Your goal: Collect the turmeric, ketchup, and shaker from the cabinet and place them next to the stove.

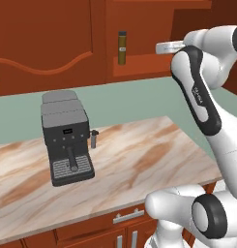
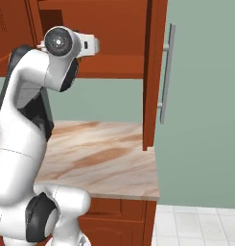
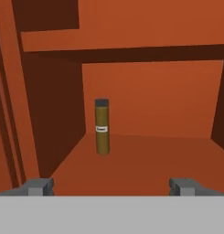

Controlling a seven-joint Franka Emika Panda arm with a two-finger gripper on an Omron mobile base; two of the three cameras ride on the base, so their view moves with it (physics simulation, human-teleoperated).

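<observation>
Olive-brown slim turmeric jar (image 3: 102,126) is standing upright in red-brown cabinet niche (image 3: 150,151) | lying ahead-left of fingers (image 3: 39,186) | fingers are spreading wide, holding nothing

The turmeric (image 3: 102,127), a tall slim olive-brown jar with a dark cap and a small pale label on a darker band, stands upright on the shelf of the cabinet (image 3: 150,105), a red-brown wooden niche with its door open. It sits ahead of the end effector (image 3: 111,186), left of the midline between the wide-apart fingertips, toward the niche's left wall, well apart from both tips.
</observation>
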